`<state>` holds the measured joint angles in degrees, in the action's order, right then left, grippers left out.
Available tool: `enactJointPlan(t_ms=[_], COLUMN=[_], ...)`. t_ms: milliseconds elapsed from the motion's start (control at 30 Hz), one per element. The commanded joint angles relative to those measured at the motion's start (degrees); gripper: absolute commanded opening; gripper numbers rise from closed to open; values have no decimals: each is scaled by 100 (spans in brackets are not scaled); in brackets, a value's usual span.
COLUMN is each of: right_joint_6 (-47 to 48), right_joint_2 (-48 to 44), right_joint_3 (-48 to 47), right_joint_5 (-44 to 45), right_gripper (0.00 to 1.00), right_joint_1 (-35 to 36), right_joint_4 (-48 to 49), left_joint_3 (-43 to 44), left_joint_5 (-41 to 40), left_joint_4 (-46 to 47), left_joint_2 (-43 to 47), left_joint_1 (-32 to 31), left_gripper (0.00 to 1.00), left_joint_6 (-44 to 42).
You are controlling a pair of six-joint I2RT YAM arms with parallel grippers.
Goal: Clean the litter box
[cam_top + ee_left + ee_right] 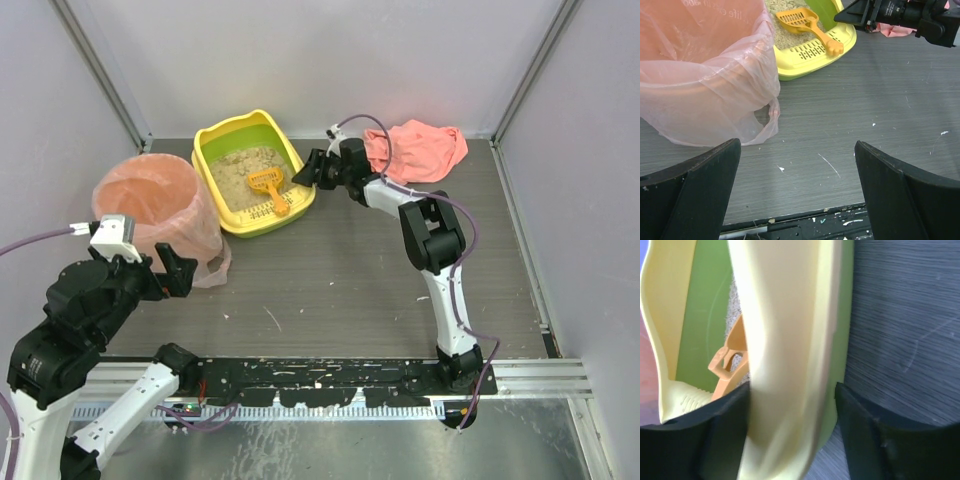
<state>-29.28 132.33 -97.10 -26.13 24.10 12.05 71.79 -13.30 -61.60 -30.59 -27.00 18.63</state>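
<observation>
The litter box [222,135] is a yellow tray, green inside, with beige litter, at the back of the table. An orange scoop [268,188] lies in it, its handle over the slotted rim. My right gripper [303,172] is at the box's right wall. In the right wrist view the gripper [792,387] straddles the yellow rim of the litter box [790,340], both fingers against it; the scoop [730,365] shows inside. My left gripper [175,270] hangs open over the near left table. In its wrist view the gripper [797,145] has only bare table between its fingers.
A round bin lined with a pink bag [150,195] stands left of the box, close in front of the left gripper [705,75]. A pink cloth [420,148] lies at the back right. Side walls close in the table.
</observation>
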Motion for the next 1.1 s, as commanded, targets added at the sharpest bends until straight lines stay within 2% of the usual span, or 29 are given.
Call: enactJointPlan(t_ms=[0, 167, 367, 767, 1067], right_joint_6=[-139, -323, -639, -1043, -992], right_joint_2=[42, -450, -1358, -3655, -5481], right_joint_3=[-246, 628, 2094, 5102, 6836], right_joint_5=[24, 572, 1345, 2467, 2745], right_gripper=[56, 35, 22, 20, 21], right_joint_1=[-1, -13, -71, -444, -897], right_joint_4=[-126, 209, 884, 1466, 961], left_joint_3=[68, 4, -58, -83, 71], left_joint_5=[-96, -129, -44, 170, 92], left_joint_4=[24, 45, 127, 466, 517], left_joint_2=[99, 148, 65, -229, -889], left_joint_1=[-23, -13, -15, -13, -15], left_gripper=[98, 98, 98, 98, 98], left_joint_6=[2, 44, 66, 94, 190])
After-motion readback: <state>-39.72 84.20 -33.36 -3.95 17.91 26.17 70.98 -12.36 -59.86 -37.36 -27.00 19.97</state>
